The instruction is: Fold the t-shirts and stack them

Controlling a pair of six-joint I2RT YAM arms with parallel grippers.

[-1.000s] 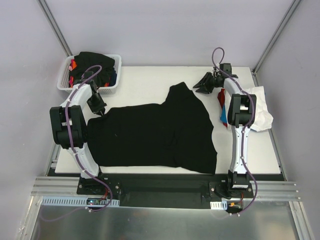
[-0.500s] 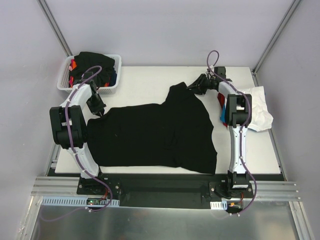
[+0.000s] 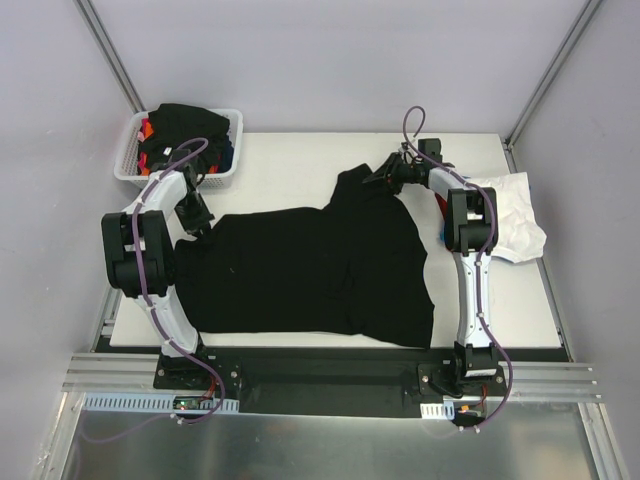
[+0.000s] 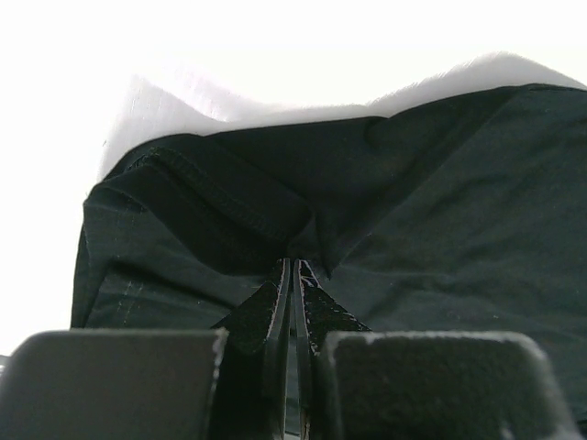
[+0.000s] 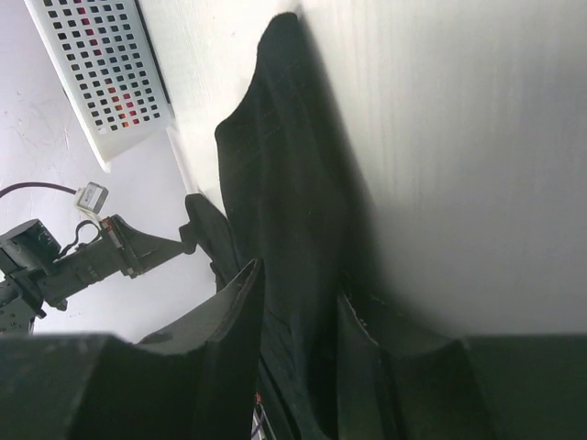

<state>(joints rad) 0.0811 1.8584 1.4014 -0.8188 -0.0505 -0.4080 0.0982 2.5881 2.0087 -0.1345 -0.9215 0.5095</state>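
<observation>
A large black t-shirt (image 3: pixel 310 270) lies spread flat on the white table (image 3: pixel 290 160). My left gripper (image 3: pixel 203 225) is shut on its left edge; in the left wrist view the fingers (image 4: pixel 293 266) pinch a fold of the black cloth (image 4: pixel 440 202) beside a stitched hem. My right gripper (image 3: pixel 380 175) is at the shirt's far sleeve. In the right wrist view its fingers (image 5: pixel 298 280) stand apart with the edge of the black cloth (image 5: pixel 275 165) running between them. A white t-shirt (image 3: pixel 515 215) lies crumpled at the right.
A white mesh basket (image 3: pixel 127 170) stands at the far left corner, with black, red and blue cloth heaped in it. It also shows in the right wrist view (image 5: pixel 101 64). Frame posts rise at the back corners.
My right gripper has moved left from the table's far right onto the black shirt's far sleeve, and its jaws have narrowed a little. The left gripper keeps its hold and has shifted slightly.
</observation>
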